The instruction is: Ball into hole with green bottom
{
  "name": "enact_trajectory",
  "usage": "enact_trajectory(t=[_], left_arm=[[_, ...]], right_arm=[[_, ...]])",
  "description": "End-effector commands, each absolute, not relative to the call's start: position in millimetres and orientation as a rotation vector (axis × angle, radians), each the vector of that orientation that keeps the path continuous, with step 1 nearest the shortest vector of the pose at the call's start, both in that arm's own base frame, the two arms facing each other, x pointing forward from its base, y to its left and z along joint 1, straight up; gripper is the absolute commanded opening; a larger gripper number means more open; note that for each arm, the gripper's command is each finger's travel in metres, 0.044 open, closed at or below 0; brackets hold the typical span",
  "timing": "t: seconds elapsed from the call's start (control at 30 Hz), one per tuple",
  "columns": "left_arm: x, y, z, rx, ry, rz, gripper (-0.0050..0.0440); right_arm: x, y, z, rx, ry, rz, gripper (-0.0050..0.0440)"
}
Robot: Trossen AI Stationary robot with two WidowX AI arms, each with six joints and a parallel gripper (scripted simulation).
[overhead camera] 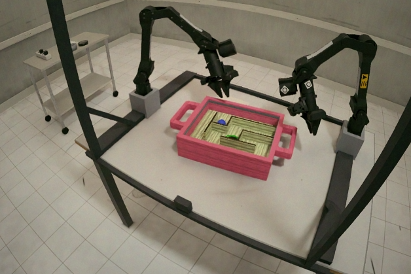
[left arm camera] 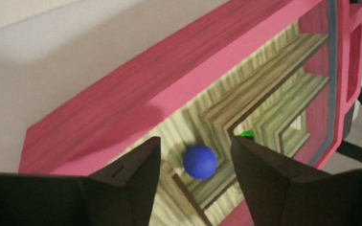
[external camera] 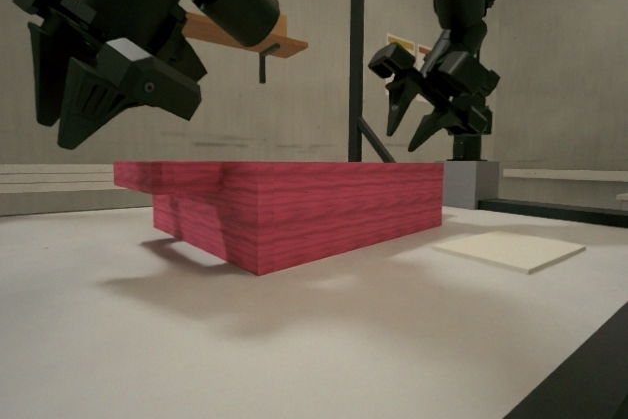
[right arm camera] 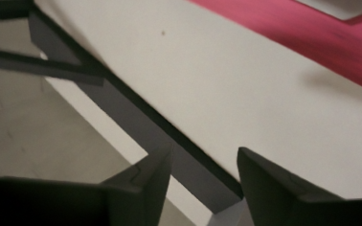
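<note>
Left gripper (overhead camera: 224, 95) (external camera: 400, 142) (left arm camera: 196, 139) and right gripper (overhead camera: 313, 133) (external camera: 53, 135) (right arm camera: 204, 151) part-open, holding nothing; blue ball (overhead camera: 221, 121) (left arm camera: 200, 162) upper left inside the board (overhead camera: 222, 161) (external camera: 350, 205) (left arm camera: 172, 72) (right arm camera: 292, 38); best grip both ends squarely, then tilt gently.

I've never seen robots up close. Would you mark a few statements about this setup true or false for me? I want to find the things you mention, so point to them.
1. The blue ball (overhead camera: 222, 121) (left arm camera: 200, 162) already rests in the green-bottomed hole (overhead camera: 232, 136) (left arm camera: 247, 134). False: it is in the maze, away from that hole.
2. The pink board (overhead camera: 226, 159) (external camera: 329, 210) (left arm camera: 182, 86) (right arm camera: 316, 43) lies flat on the table. True.
3. The left jaws (overhead camera: 224, 96) (external camera: 400, 142) grip one of the board's handles. False: they are open, above the board's level, holding nothing.
4. The right jaws (overhead camera: 313, 133) (external camera: 55, 135) are open and hold nothing. True.
</note>
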State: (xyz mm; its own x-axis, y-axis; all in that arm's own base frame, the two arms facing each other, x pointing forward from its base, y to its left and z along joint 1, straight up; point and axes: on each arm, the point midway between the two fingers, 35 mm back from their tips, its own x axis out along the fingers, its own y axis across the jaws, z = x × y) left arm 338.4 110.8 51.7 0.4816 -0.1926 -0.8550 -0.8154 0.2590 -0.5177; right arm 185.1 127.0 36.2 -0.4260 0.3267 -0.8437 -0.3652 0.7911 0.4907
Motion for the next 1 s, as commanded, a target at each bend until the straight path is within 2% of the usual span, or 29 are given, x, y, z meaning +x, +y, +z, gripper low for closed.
enact_trajectory(t=[0.0,0.97], left_arm=[[335.5,103.2,59.3,-1.284,1.019,0.549,0.0183],[302.1,56.3,59.4,-1.431,1.149,0.726,0.0183]], right_arm=[[187.1,128.0,38.9,0.006,1.856,0.688,0.0183],[206.7,135.3,38.7,0.446,1.859,-0.006,0.0183]])
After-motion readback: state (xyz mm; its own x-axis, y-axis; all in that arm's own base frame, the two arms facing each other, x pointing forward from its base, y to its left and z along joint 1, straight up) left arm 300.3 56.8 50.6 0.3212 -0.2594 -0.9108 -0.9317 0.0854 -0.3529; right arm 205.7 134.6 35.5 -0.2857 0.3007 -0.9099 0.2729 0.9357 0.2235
